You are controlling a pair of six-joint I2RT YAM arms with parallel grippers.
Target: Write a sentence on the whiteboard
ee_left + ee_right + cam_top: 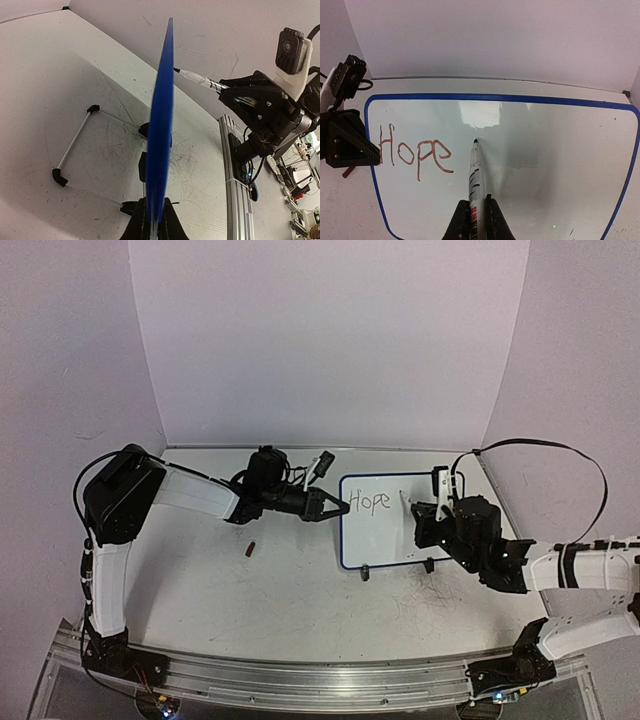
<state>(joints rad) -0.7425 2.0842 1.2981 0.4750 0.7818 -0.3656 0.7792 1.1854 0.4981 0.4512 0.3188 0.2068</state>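
On the bench (250,590) the whiteboard (380,540) stands upright, its left edge pinched by the left fingers (136,227). The right fingers (495,222) clamp a marker (475,172), its tip just right of the sentence (415,150), which so far reads only "Hope". Pressing hard could twist the board and skew the next stroke.

glossy whiteboard (545,150), scuffed matt tabletop (250,600), metal rail (300,685)
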